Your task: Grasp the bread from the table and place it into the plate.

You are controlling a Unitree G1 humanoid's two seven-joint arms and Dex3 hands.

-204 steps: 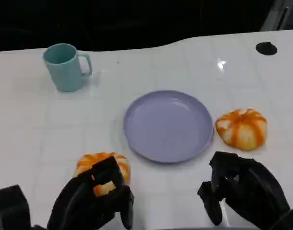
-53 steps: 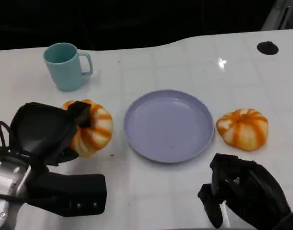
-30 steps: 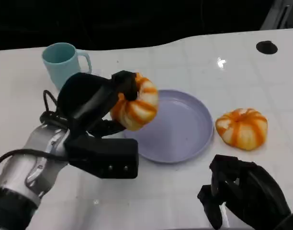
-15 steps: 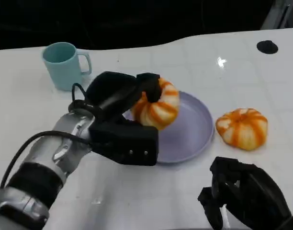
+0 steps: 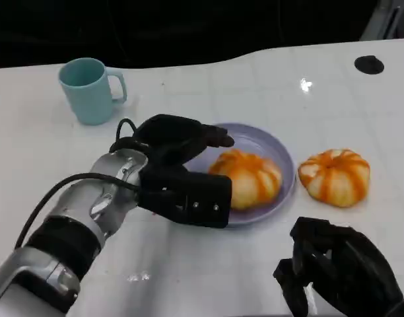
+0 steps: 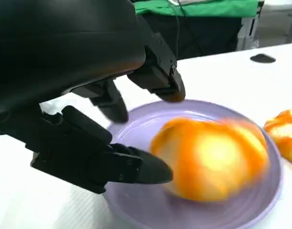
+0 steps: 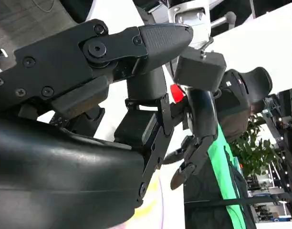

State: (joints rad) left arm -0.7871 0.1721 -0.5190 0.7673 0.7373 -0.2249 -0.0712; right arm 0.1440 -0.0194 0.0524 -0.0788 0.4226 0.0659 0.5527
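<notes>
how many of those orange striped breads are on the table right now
2. One orange striped round bread lies in the lavender plate, just off the open left hand. The other sits on the white table, right of the plate.

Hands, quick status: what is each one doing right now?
Left hand: open over the plate, fingers apart; the bread lies released in it.
Right hand: fingers curled in, holding nothing.

The bread (image 5: pixel 245 177) is a round, domed bun, pale cream with orange stripes running down from its top. It lies in the plate (image 5: pixel 278 152), toward the plate's near edge, and looks blurred in the left wrist view. The plate is a shallow lavender round dish near the tabletop's middle.
</notes>
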